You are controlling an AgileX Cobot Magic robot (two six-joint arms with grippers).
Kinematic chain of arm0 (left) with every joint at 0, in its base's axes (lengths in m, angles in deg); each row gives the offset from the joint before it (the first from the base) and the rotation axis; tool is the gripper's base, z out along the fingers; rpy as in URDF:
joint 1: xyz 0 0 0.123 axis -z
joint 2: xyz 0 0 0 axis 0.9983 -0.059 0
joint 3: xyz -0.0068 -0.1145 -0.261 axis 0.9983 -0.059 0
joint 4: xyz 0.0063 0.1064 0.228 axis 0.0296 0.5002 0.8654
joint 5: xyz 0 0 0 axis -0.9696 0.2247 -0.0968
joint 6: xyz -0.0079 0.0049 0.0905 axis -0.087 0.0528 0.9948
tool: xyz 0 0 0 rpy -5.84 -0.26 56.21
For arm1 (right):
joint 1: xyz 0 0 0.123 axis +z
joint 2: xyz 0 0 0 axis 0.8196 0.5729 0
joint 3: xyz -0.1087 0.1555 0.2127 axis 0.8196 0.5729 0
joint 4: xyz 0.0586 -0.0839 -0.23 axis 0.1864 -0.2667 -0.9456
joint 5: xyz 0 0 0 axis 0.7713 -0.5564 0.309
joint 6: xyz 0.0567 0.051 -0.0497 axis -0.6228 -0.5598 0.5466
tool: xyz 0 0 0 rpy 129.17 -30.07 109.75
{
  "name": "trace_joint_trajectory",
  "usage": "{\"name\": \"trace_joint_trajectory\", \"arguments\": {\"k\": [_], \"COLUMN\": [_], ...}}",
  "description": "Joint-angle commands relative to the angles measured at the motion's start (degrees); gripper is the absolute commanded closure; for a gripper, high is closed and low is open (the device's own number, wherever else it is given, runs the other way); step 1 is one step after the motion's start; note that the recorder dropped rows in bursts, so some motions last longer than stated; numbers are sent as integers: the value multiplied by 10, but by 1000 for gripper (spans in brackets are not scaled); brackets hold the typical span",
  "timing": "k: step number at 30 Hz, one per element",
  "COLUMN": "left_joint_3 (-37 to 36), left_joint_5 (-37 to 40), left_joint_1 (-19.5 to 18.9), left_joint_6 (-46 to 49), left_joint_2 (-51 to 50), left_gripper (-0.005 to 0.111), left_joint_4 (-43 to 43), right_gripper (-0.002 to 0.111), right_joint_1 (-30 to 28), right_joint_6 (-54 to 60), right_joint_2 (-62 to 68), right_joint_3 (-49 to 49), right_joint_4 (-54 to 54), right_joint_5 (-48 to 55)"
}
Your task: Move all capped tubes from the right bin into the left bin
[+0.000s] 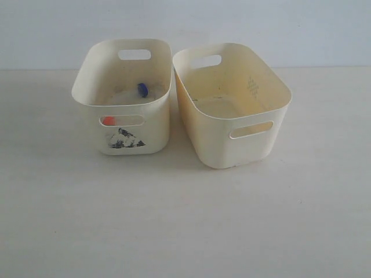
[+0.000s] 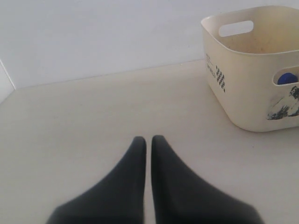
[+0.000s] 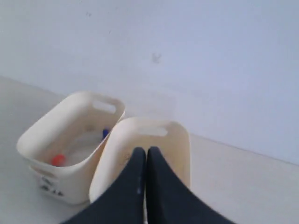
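The left bin (image 1: pixel 93 95) with the black patchy mark holds a blue-capped tube (image 1: pixel 142 89) and an orange-red cap (image 1: pixel 108 121) that shows through its front slot. The plain right bin (image 1: pixel 272 116) shows no tube inside. Neither arm appears in the exterior view. In the left wrist view my left gripper (image 2: pixel 148 139) is shut with nothing in it, over bare table, well apart from the left bin (image 2: pixel 243 98), whose slot shows a blue cap (image 2: pixel 286 78). In the right wrist view my right gripper (image 3: pixel 146 150) is shut and empty, above the right bin (image 3: pixel 180 140).
The two bins stand side by side, almost touching, on a pale table (image 1: pixel 185 231). A plain light wall (image 1: pixel 185 23) runs behind them. The left bin (image 3: pixel 35 140) with the orange-red cap (image 3: pixel 58 160) and a blue cap (image 3: pixel 105 133) also shows in the right wrist view.
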Motion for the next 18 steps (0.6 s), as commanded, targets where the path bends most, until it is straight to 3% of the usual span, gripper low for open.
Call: {"name": "trace_joint_trajectory", "arguments": {"k": [1, 4, 9, 14, 18], "left_joint_3": [2, 2, 2, 2, 2], "left_joint_5": [-5, -5, -5, -5, -5], "left_joint_1": [-1, -1, -1, -1, -1], "left_joint_6": [-7, -7, -7, -7, -7], "left_joint_2": [1, 1, 1, 1, 1], "left_gripper": [102, 102, 102, 102, 102], "left_joint_4": [-1, -1, -1, -1, -1], "right_gripper": [109, 109, 109, 109, 109], "right_joint_1": [-107, -154, -170, -170, -171], "right_joint_6": [0, -7, -3, -1, 34], "right_joint_2": [-143, -222, -327, -397, -443], "right_joint_3": [255, 387, 515, 562, 562], "right_joint_4": [21, 21, 20, 17, 17], "right_joint_5": [-230, -280, -295, -292, -165]}}
